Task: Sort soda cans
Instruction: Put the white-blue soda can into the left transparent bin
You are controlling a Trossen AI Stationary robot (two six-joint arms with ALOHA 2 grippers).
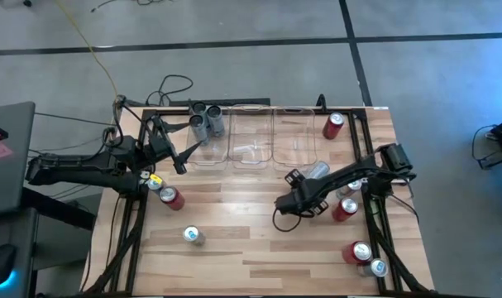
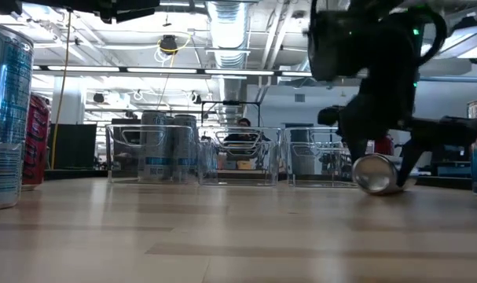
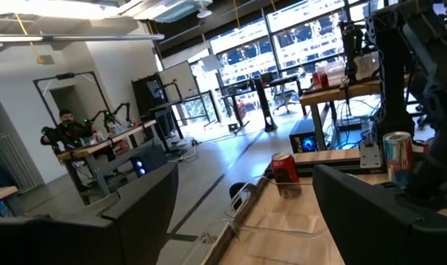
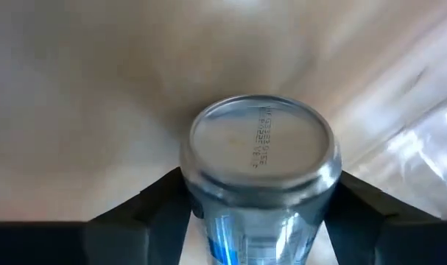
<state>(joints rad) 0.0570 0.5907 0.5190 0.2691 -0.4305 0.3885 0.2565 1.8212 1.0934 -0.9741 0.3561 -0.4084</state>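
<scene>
Right wrist view shows the right end effector point(image 4: 258, 213) pinching a silver-blue can point(image 4: 258, 165) with a round metal bottom, lying on the wooden desk point(image 1: 259, 240). Left end effector point(image 1: 181, 160) hovers spread beside 3 clear plastic bins point(image 1: 252, 141).

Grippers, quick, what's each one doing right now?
Left gripper: open, holding nothing, beside the bins.
Right gripper: shut on a silver-blue can lying on its side.
</scene>
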